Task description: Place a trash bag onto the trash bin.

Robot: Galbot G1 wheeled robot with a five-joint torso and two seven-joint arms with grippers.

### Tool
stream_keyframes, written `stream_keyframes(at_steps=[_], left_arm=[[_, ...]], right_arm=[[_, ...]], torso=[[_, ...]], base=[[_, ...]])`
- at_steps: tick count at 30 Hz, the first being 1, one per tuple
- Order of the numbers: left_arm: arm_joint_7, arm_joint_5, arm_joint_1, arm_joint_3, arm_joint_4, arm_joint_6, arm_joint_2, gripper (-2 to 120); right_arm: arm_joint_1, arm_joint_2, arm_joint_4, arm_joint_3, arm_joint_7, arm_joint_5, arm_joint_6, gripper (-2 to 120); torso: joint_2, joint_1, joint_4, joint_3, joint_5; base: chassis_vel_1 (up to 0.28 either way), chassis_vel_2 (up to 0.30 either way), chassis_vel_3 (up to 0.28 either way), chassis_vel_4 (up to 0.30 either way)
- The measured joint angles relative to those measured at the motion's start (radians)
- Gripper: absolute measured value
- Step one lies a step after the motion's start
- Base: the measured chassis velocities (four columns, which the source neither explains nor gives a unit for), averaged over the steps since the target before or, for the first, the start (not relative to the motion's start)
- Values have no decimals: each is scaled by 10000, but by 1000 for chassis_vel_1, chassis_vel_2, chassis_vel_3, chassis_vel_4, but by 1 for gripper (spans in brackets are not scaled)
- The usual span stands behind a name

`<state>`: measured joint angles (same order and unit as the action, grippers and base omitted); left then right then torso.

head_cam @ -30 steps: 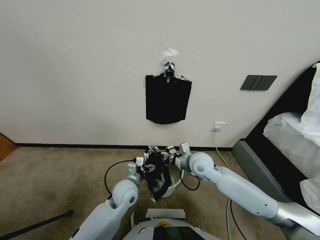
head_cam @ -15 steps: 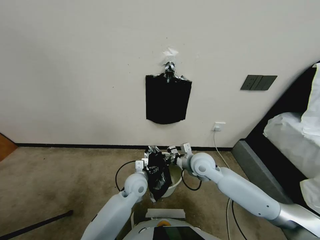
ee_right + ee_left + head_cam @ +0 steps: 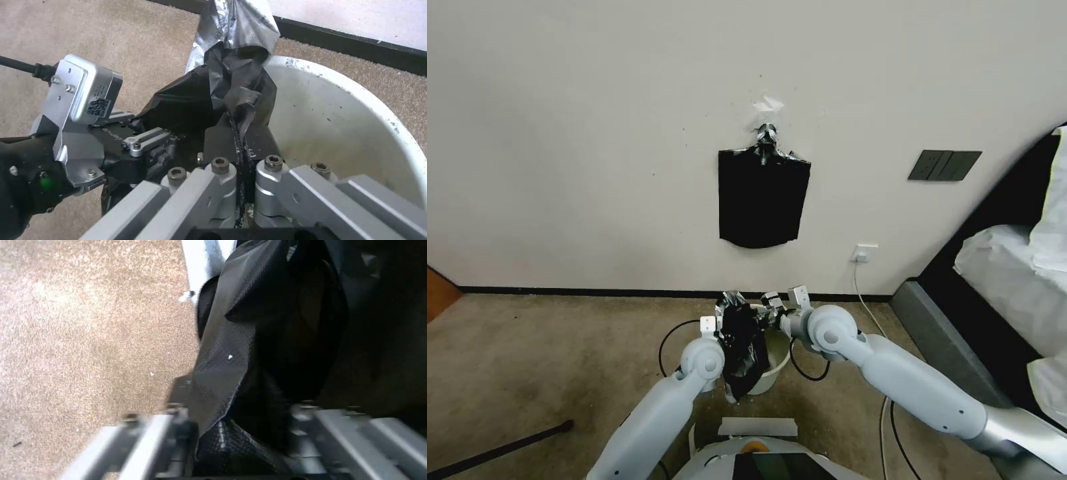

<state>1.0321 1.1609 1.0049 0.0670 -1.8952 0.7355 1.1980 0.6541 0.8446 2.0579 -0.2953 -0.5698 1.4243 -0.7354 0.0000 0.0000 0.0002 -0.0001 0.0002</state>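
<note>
The trash bag, thin crinkled black plastic, hangs over the near-left rim of the cream-white trash bin on the carpet. My right gripper is above the bin's rim and shut on a folded edge of the trash bag, with the trash bin open beside it. My left gripper is pressed in from the left, nearly shut, with the trash bag bunched between its fingers. The right wrist view shows the left gripper against the bag's side.
A flat bundle of black bags hangs from a wall hook behind the bin. A wall socket with a cable and a bed are to the right. A dark rod lies on the carpet at left, and white paper near my base.
My left arm has swung rightward and its gripper has closed in on the bag. The right gripper, bag and bin have barely moved.
</note>
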Motion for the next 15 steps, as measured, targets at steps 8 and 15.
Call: stream_keyframes(at_steps=[8,15], left_arm=[[187,562,21,-115,-55,-361,-27,3],[-914,-123,428,-351,-406,-1214,-440,1]], right_arm=[[392,-23,90,223,150,-418,0,0],[816,-40,147,426,818,-2404,14,0]], torso=[[1,0,-5,0,-6],[-1,0,-1,1,-1]], base=[[0,0,0,0],[0,0,0,0]])
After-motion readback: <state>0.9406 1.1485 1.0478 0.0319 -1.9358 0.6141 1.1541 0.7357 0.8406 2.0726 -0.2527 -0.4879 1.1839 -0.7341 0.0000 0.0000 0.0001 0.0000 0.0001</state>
